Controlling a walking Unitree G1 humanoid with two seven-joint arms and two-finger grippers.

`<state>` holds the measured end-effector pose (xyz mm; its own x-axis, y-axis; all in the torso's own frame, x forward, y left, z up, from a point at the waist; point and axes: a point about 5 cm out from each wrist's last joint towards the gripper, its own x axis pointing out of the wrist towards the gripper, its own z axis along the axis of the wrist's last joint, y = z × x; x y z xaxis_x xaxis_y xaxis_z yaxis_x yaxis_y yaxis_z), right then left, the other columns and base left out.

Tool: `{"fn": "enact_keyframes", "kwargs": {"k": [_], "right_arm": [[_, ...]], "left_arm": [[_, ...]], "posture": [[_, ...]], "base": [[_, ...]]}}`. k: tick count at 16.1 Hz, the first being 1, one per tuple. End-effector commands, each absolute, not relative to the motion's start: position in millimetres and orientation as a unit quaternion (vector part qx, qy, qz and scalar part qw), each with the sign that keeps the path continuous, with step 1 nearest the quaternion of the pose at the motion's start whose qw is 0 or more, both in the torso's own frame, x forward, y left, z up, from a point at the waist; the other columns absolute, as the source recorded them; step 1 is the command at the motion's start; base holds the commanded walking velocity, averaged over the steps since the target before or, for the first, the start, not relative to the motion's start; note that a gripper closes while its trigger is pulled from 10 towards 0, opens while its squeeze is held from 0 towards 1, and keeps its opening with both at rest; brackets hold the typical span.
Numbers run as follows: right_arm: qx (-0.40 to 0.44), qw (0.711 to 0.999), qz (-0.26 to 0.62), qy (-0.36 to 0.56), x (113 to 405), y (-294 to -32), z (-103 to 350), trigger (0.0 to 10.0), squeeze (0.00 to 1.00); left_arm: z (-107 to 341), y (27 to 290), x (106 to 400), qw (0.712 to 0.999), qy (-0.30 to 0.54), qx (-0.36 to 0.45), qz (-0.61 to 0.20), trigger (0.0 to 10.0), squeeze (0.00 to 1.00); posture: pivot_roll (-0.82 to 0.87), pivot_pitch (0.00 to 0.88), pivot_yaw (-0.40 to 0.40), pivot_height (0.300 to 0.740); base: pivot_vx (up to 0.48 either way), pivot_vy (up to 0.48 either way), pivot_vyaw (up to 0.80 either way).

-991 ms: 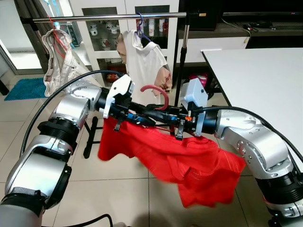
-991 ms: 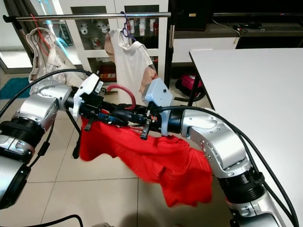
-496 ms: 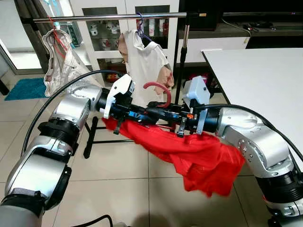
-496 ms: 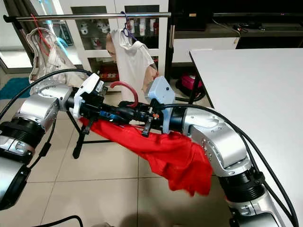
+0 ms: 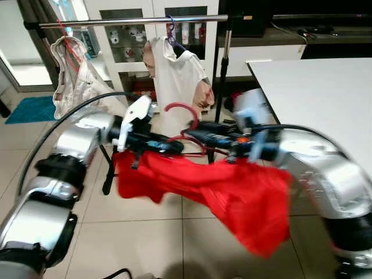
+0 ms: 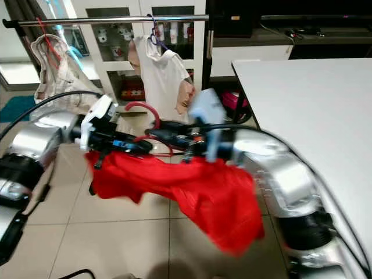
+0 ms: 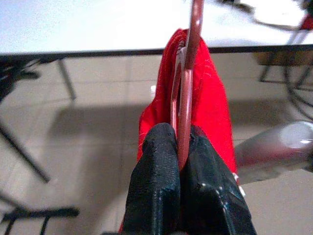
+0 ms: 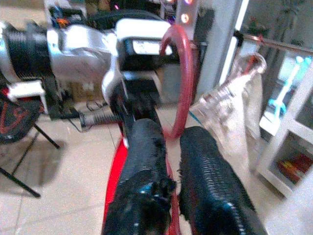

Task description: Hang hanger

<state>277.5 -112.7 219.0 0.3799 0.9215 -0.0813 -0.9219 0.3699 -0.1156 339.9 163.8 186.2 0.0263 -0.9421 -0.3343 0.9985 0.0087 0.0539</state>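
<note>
The hanger [image 5: 185, 113] is dark red and carries a bright red shirt [image 5: 232, 189]. The grippers' fingers [image 7: 161, 191] are black, the arms silver. Behind hang a white shirt [image 5: 177, 75] and a beige garment [image 5: 72, 78] on a silver rail [image 5: 128, 21]; the mat [image 5: 29, 108] is blue.

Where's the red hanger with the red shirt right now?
The red hanger is held by the left gripper at mid-scene, its red shirt draped below, in front of the white shirt on the rail.

The 2 head eyes look forward and down, sharing the rail [image 5: 133, 21] and white table [image 5: 325, 93] — each wrist camera sits close, looking along its own fingers.
</note>
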Motion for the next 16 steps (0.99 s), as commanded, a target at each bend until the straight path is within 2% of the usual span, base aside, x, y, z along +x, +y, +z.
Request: {"fn": "enact_keyframes", "kwargs": {"k": [1,5,7,8,10,12,13,14,16], "right_arm": [[-0.070,0.836,0.545,0.006,277,-122,217,10.0,1.00],[-0.089,0.868,0.486,0.039,277,-147,208,10.0,1.00],[-0.080,0.892,0.437,0.079,280,-150,194,10.0,1.00],[-0.045,0.914,0.388,0.107,284,-145,180,10.0,1.00],[0.000,0.935,0.328,0.137,288,-134,163,10.0,1.00],[0.082,0.950,0.267,0.140,297,-127,161,10.0,1.00],[0.119,0.951,0.247,0.143,300,-127,161,10.0,0.07],[0.150,0.951,0.231,0.142,302,-127,162,10.0,0.00],[0.215,0.943,0.206,0.150,303,-124,165,10.0,0.00]], "left_arm": [[190,175,343,0.735,0.094,0.145,-0.655,0.0,0.00],[181,191,347,0.790,0.111,0.160,-0.581,0.0,0.00],[185,186,349,0.816,0.081,0.137,-0.556,0.0,0.00],[185,179,349,0.830,0.054,0.124,-0.542,0.0,0.00],[179,166,347,0.846,0.029,0.096,-0.524,0.0,0.00],[172,157,346,0.863,0.009,0.076,-0.500,0.0,0.00],[167,153,344,0.866,0.006,0.080,-0.494,0.0,0.00],[164,151,343,0.869,0.006,0.086,-0.487,0.0,0.00],[160,150,343,0.881,0.002,0.095,-0.464,0.0,0.00]], "posture": [[-0.14,0.000,0.097,0.740],[-0.15,0.000,0.093,0.740],[-0.15,0.000,0.086,0.740],[-0.15,0.000,0.083,0.740],[-0.14,0.000,0.073,0.740],[-0.14,0.000,0.064,0.740],[-0.13,0.000,0.061,0.740],[-0.13,0.000,0.060,0.740],[-0.13,0.000,0.061,0.740]], "base": [[0.000,0.000,0.00],[0.000,0.000,0.00],[0.000,0.000,0.00],[0.000,0.000,0.00],[0.000,0.000,0.00],[0.000,0.000,0.00],[0.000,0.000,0.00],[0.000,0.000,0.00],[0.000,0.000,0.00]]}}
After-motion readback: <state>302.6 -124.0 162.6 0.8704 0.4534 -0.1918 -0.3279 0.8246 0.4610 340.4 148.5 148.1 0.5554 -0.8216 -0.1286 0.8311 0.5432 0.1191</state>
